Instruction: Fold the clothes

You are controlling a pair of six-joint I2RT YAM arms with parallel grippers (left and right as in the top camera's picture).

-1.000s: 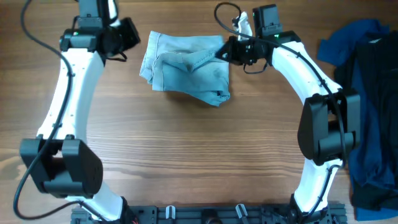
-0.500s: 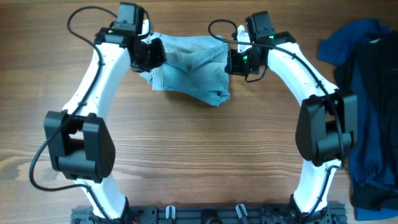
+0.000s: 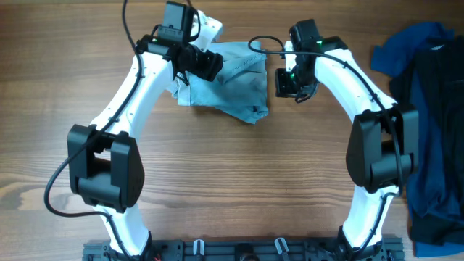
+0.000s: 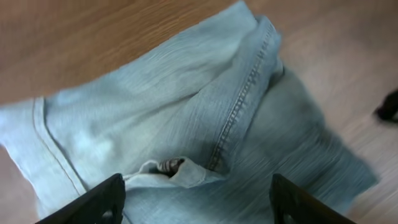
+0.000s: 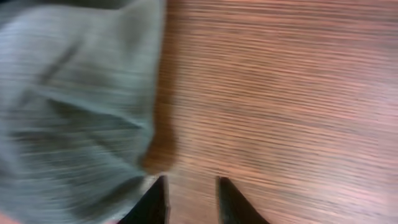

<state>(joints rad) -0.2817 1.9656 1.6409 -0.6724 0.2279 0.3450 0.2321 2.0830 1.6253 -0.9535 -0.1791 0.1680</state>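
Note:
The clothes, light blue faded jeans point(image 3: 235, 87), lie folded in a small bundle at the back middle of the table. My left gripper point(image 3: 208, 64) hovers over their upper left part. In the left wrist view its jaws stand wide apart over the denim point(image 4: 186, 106), with a stitched seam and a small fold of cloth between and ahead of them; nothing is gripped. My right gripper point(image 3: 286, 81) is just off the jeans' right edge. In the right wrist view its fingertips point(image 5: 155, 199) stand a little apart over bare wood, with the jeans point(image 5: 74, 112) to their left.
A dark blue garment point(image 3: 406, 54) and a black garment point(image 3: 442, 123) lie heaped at the table's right edge. A black rail point(image 3: 246, 250) runs along the front edge, between the two arm bases.
My left gripper swung right from beside the jeans' left edge to over them and opened. My right gripper came down from above the jeans' right edge to over the wood and opened slightly.

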